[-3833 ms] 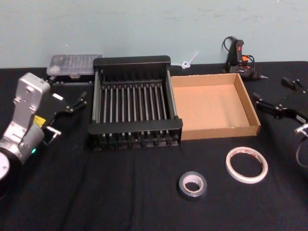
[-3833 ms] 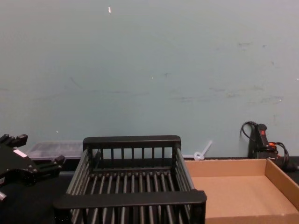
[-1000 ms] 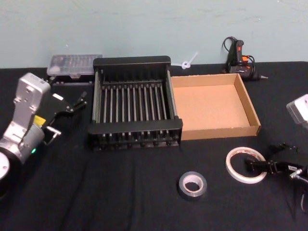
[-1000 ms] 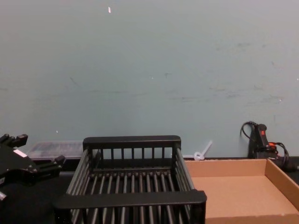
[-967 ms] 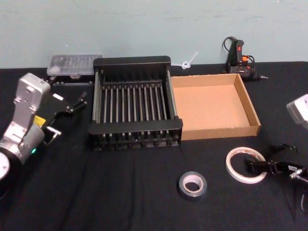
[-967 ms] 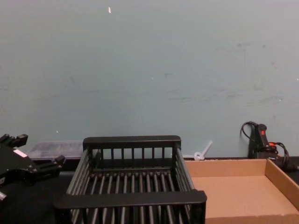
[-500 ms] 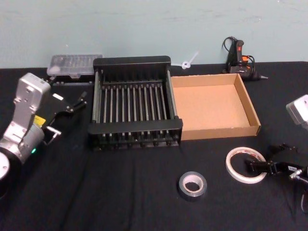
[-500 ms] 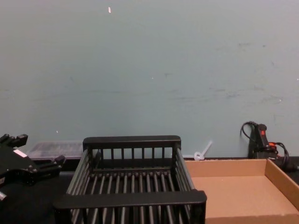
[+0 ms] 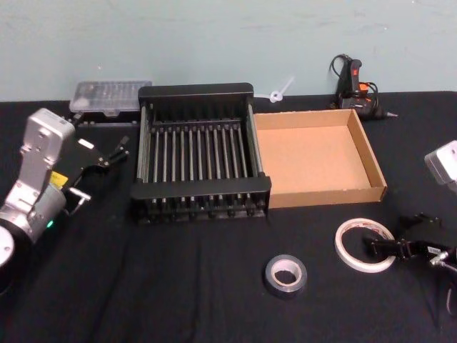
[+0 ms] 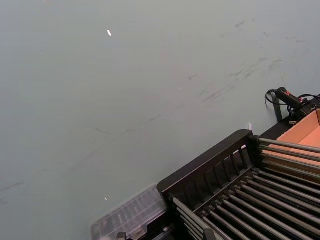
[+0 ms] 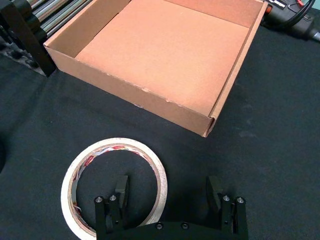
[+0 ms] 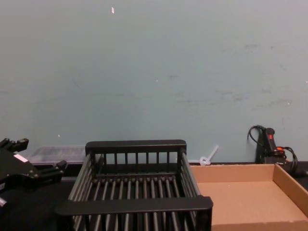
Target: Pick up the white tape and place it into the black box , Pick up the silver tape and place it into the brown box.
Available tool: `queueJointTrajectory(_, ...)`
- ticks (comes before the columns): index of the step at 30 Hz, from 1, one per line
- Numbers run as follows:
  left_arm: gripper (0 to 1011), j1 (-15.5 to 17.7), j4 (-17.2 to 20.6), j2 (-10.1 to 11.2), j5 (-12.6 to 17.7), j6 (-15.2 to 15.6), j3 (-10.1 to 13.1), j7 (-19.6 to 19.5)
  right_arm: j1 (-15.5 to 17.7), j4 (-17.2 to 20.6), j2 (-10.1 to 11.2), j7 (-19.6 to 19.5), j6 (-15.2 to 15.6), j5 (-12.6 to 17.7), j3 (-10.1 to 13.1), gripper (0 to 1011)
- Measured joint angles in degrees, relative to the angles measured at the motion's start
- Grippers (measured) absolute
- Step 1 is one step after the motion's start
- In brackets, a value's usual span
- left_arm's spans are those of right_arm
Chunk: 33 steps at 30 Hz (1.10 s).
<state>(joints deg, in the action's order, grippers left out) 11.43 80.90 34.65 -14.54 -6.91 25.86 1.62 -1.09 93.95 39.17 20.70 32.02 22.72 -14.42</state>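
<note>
Since the earliest picture the right gripper has come down from the right edge of the head view, beside the cardboard tray, to the lower right, where it now sits at the white tape; over the last second it has barely shifted. Its jaws are open and straddle the right side of the ring: in the right wrist view one finger sits inside the hollow centre and the other outside the wall, with the gripper not yet closed on the white tape.

That tape lies flat on the black table, near the front right corner of the brown box. At lower centre of the head view, the silver tape lies flat too, well apart from both containers.

At centre, the black box holds nothing, its slatted floor bare. Touching its right side, the brown box is also empty, its cardboard floor bare in the right wrist view.

At the left edge the left gripper is parked beside the black box, jaws open, as before. A clear plastic case lies behind it, and a glue gun in the upper right.
</note>
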Motion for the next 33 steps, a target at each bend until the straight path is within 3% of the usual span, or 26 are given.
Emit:
queueJointTrajectory(4,1001,0.0,0.0,0.0,0.0,0.0,0.0,0.0,0.0,0.0,0.0,0.0,0.0,0.0,0.0,1003)
queueJointTrajectory(14,1001,0.0,0.0,0.0,0.0,0.0,0.0,0.0,0.0,0.0,0.0,0.0,0.0,0.0,0.0,795)
queueJointTrajectory(17,1001,0.0,0.0,0.0,0.0,0.0,0.0,0.0,0.0,0.0,0.0,0.0,0.0,0.0,0.0,661)
queueJointTrajectory(21,1001,0.0,0.0,0.0,0.0,0.0,0.0,0.0,0.0,0.0,0.0,0.0,0.0,0.0,0.0,578)
queueJointTrajectory(25,1001,0.0,0.0,0.0,0.0,0.0,0.0,0.0,0.0,0.0,0.0,0.0,0.0,0.1,0.0,413)
queueJointTrajectory(33,1001,0.0,0.0,0.0,0.0,0.0,0.0,0.0,0.0,0.0,0.0,0.0,0.0,0.1,0.0,176)
